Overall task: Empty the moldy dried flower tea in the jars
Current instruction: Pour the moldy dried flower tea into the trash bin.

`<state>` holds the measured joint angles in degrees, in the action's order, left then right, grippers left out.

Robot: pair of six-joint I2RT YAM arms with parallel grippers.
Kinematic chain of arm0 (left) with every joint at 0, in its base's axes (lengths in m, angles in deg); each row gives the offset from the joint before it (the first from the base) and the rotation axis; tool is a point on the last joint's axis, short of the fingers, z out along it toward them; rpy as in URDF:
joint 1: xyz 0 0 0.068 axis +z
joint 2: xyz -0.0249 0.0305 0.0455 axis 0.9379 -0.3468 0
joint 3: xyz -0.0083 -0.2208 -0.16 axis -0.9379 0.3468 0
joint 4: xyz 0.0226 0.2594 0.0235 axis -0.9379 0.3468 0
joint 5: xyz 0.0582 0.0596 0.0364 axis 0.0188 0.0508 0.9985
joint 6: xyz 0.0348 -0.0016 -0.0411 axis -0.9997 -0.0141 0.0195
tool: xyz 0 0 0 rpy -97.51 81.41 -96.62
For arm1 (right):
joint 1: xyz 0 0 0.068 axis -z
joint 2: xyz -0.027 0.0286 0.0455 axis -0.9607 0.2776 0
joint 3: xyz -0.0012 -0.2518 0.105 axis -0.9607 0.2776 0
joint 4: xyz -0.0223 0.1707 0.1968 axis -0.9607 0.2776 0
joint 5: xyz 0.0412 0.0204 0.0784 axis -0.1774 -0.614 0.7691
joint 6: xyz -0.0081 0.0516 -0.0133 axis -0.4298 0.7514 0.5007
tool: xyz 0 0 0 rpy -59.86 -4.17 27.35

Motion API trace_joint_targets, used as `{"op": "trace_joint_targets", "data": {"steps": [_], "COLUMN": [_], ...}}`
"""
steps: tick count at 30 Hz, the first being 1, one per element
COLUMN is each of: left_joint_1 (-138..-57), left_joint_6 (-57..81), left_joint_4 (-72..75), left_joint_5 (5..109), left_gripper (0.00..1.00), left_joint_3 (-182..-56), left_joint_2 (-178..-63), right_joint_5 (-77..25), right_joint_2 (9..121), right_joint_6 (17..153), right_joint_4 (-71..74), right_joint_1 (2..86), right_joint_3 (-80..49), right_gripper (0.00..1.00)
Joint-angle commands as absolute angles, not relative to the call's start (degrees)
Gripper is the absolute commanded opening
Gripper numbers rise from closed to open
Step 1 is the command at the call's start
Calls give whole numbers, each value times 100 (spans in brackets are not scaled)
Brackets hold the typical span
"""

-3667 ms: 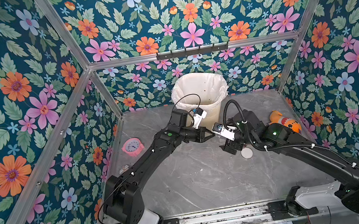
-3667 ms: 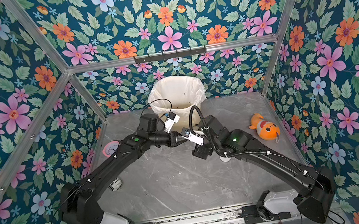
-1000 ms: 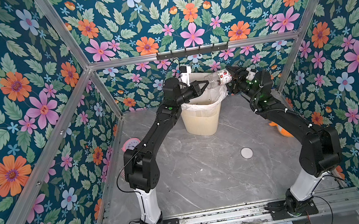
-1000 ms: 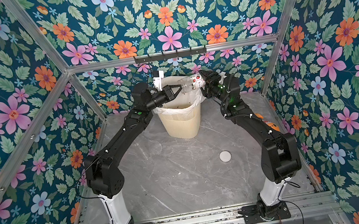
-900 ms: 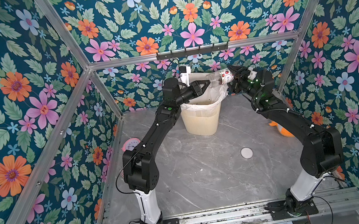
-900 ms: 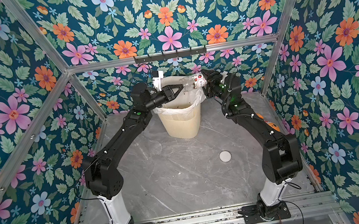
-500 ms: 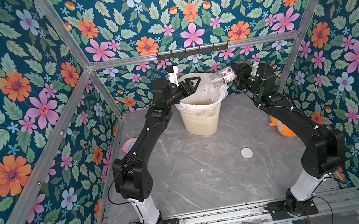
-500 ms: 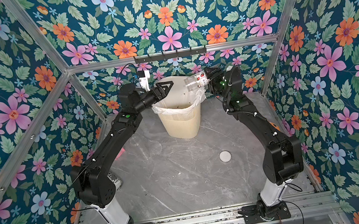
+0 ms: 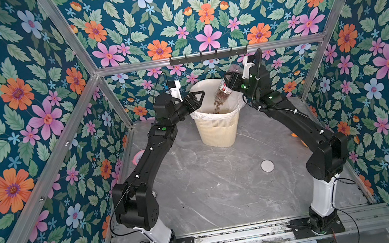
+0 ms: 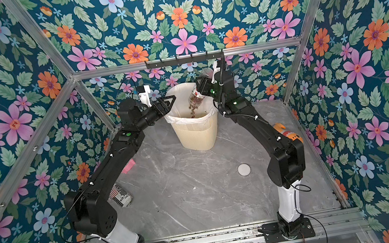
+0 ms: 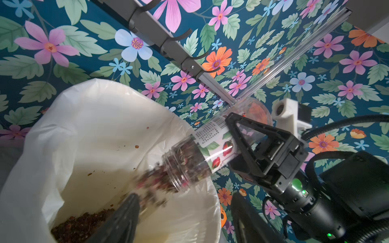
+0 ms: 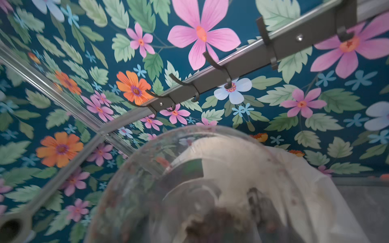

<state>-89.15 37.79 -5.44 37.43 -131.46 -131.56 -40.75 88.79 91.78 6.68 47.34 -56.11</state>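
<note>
My right gripper (image 9: 231, 82) clamps the jar (image 9: 222, 92), tilted mouth-down over the bin (image 9: 216, 132); dried flower tea (image 11: 185, 156) spills in. My left gripper (image 9: 198, 98) hangs near its rim, jaws apart.

this is looking like a robot lab test booth: alu frame (image 9: 126, 67) is boxing in floral-print panels (image 9: 15, 116), left arm (image 9: 142, 167) & right arm (image 9: 305, 128) are standing bolted to a slotted base rail (image 9: 232, 236) fronting a grey marble-look counter (image 9: 210, 177).

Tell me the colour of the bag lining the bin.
White; the bag shows best in the left wrist view.
</note>
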Motion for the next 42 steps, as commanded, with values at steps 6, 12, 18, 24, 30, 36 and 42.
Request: {"op": "trace_joint_targets", "data": {"steps": [6,12,18,24,30,36,42], "left_joint_1": [-8837,-8783,-8769,-8744,-8722,-8721,-8726], "left_joint_6": [3691,3691,3700,3700,3700,3718,3722], "left_joint_4": [-713,-744,-775,-792,-801,-832,-841], "left_joint_5": [3767,3760,3712,3680,3627,3604,3593], "left_gripper": [70,70,70,70,70,70,70], "left_joint_3": [-12948,-12834,-12782,-12708,-12675,-12661,-12668], "left_joint_2": [-13003,-12974,-12974,-12941,-12935,-12933,-12932], "right_joint_5": [-5087,-5468,-4925,-4616,-4687,-4711,-4828], "right_joint_2": [9573,9541,9248,9152,9086,9055,9162], "right_joint_6": [5929,5213,6093,6746,6798,6903,6957], "right_joint_4": [1554,1315,1173,1261,1255,1179,1360], "right_joint_1": [4136,4000,4166,4339,4372,4410,4358], "right_joint_3": [-6647,-6579,-6371,-6322,-6257,-6175,-6331], "right_gripper": [69,69,70,69,68,65,67]}}
